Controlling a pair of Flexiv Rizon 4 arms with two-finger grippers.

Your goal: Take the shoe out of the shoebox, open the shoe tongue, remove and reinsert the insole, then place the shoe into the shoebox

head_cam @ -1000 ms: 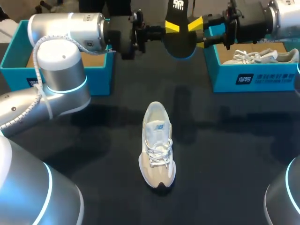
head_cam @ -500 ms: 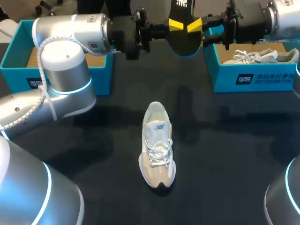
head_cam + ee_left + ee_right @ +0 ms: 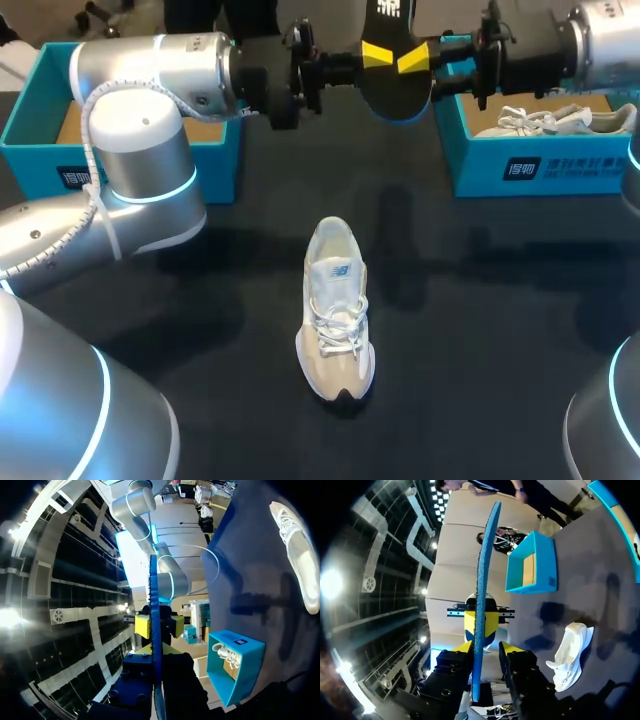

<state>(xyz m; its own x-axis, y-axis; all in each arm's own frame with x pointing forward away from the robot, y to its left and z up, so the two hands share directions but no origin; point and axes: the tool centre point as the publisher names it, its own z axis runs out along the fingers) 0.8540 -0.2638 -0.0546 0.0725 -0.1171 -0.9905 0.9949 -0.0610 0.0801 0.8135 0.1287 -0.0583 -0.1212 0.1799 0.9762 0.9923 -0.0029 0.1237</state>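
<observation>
A black insole (image 3: 393, 85) with a blue edge hangs upright over the table's far middle. My left gripper (image 3: 376, 52) comes at it from the left and is shut on it; in the left wrist view the insole (image 3: 153, 595) runs edge-on out of that gripper (image 3: 154, 652). My right gripper (image 3: 415, 60) faces it from the right. In the right wrist view the insole (image 3: 485, 565) stands between the fingers of the right gripper (image 3: 487, 650), against one and a small gap from the other, so it is open. The white-beige shoe (image 3: 337, 310) lies on the table's middle, laces up.
A teal shoebox (image 3: 545, 165) at the back right holds a second white shoe (image 3: 550, 120). Another teal shoebox (image 3: 35, 165) stands at the back left, partly behind my left arm, with only its brown lining showing. Dark table surface lies all around the shoe.
My right gripper's fingers have drawn closer together around the insole. The left arm and the insole have shifted slightly to the right. The shoe has not moved.
</observation>
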